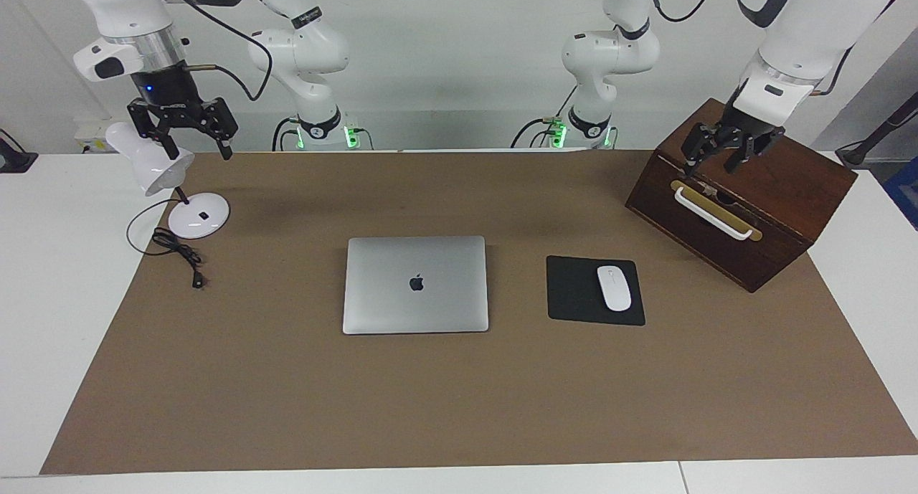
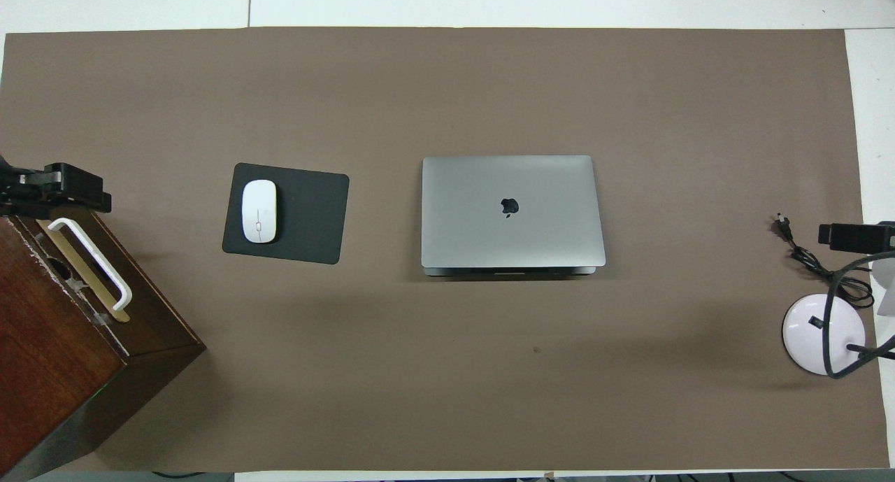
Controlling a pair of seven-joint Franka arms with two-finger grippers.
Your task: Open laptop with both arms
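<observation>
The silver-grey laptop (image 1: 416, 285) lies closed and flat in the middle of the brown mat, its apple logo facing up; it also shows in the overhead view (image 2: 512, 211). My right gripper (image 1: 201, 153) hangs open and empty in the air over the white desk lamp at the right arm's end of the table, well away from the laptop. My left gripper (image 1: 713, 165) hangs open and empty over the wooden box at the left arm's end. In the overhead view only the tips of the left gripper (image 2: 59, 188) and the right gripper (image 2: 856, 237) show. Neither gripper touches the laptop.
A black mouse pad (image 1: 574, 293) with a white mouse (image 1: 614, 287) lies beside the laptop toward the left arm's end. A dark wooden box (image 1: 789, 186) with a white handle stands there. A white lamp (image 1: 161, 168) and its black cable (image 1: 179, 254) are at the right arm's end.
</observation>
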